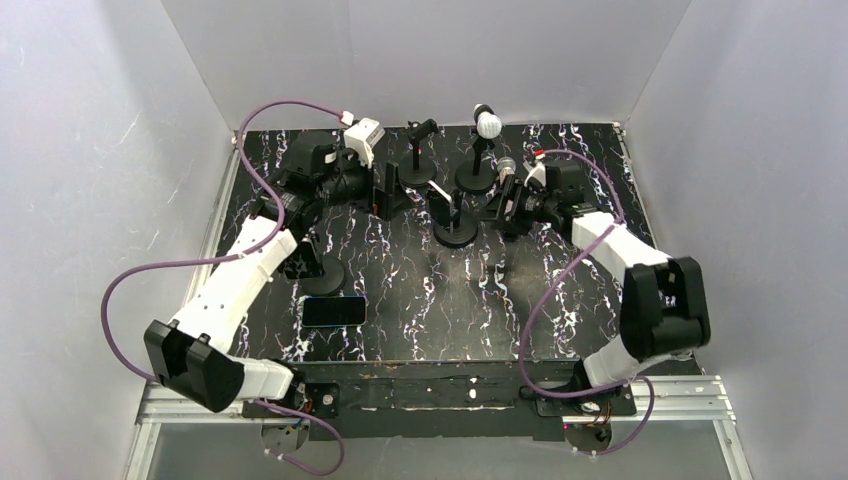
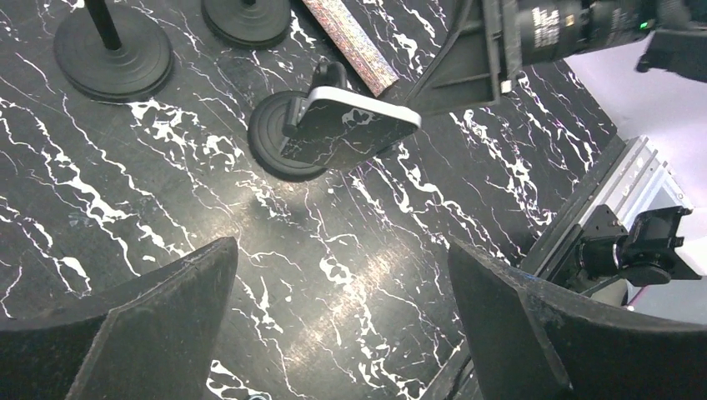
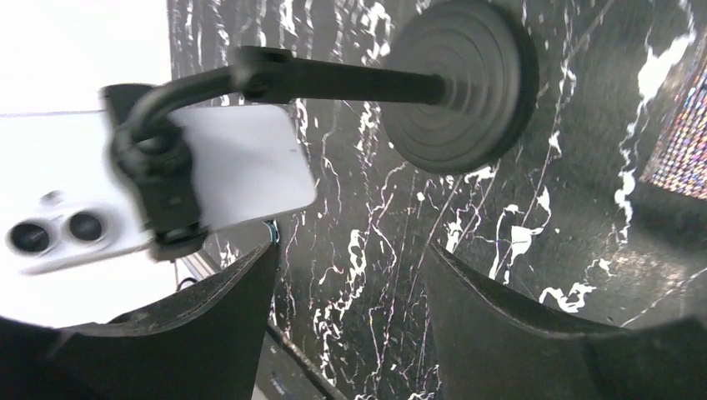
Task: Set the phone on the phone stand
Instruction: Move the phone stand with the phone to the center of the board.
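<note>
A dark phone (image 1: 335, 310) lies flat on the marble table near the front left. Just behind it a black phone stand (image 1: 322, 272) with a round base is partly hidden by my left arm. A middle stand (image 1: 455, 225) holds a white phone, whose screen shows in the left wrist view (image 2: 354, 129) and whose back with two lenses shows in the right wrist view (image 3: 167, 183). My left gripper (image 1: 388, 190) (image 2: 342, 250) is open and empty, left of the middle stand. My right gripper (image 1: 505, 205) (image 3: 350, 250) is open and empty, right of it.
Two more black stands (image 1: 415, 170) (image 1: 475, 175) stand at the back, one beneath a white ball (image 1: 487, 123). Their bases show in the left wrist view (image 2: 112, 54) (image 2: 246, 17). A glittery strip (image 2: 350, 42) lies just behind my right gripper. White walls enclose the table.
</note>
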Controlling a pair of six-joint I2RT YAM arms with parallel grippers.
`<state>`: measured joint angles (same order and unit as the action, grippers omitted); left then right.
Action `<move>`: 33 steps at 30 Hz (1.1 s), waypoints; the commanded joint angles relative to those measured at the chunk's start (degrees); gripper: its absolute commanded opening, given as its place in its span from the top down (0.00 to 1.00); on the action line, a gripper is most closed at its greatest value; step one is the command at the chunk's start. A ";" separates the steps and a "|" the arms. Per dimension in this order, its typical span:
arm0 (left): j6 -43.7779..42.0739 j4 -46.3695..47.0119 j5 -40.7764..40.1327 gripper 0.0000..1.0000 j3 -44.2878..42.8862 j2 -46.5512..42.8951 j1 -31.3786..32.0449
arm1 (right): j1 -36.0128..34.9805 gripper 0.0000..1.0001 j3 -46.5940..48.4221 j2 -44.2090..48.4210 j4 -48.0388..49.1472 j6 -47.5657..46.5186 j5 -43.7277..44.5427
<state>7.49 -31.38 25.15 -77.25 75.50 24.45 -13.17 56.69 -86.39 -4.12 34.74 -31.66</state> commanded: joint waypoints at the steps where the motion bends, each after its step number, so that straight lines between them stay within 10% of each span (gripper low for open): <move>1: -0.78 4.87 3.48 0.02 2.64 -1.06 -1.91 | -0.18 0.30 3.86 -6.26 -1.70 4.48 -2.63; 33: -2.78 16.33 8.09 0.02 18.01 -10.16 -2.65 | -2.45 0.42 26.32 -33.44 -16.16 0.86 10.14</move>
<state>5.80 -15.86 32.16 -59.57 66.30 22.17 -15.42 80.40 -118.13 -18.15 36.10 -21.85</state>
